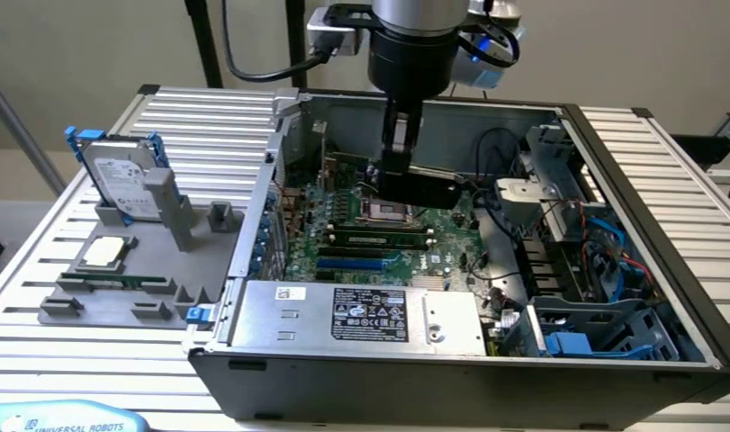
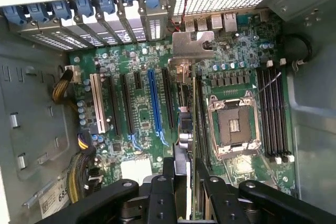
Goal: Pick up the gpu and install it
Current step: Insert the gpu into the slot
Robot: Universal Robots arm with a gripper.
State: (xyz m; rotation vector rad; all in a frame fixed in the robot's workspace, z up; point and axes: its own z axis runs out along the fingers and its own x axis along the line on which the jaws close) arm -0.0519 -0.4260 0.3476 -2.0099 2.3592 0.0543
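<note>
Currently I am holding the gpu (image 1: 428,191) edge-on, the fingers (image 2: 169,174) clamping narrowly on its board, above the motherboard (image 2: 136,114). Its long axis is running straight away from the fingers, parallel to the blue slot (image 2: 155,103), silver bracket (image 2: 193,45) leading. The card is hanging just beside that slot, toward the CPU socket (image 2: 231,124).

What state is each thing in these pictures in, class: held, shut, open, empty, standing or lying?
Black flat gpu card with silver bracket: held on edge over the green motherboard.
Black gripper: shut on the card.
Grey metal computer case: side open.
Square metal-framed processor socket: empty.
Silver white-labelled hard drive: standing upright in grey holder.
Square silver processor chip: lying flat on that holder.
</note>
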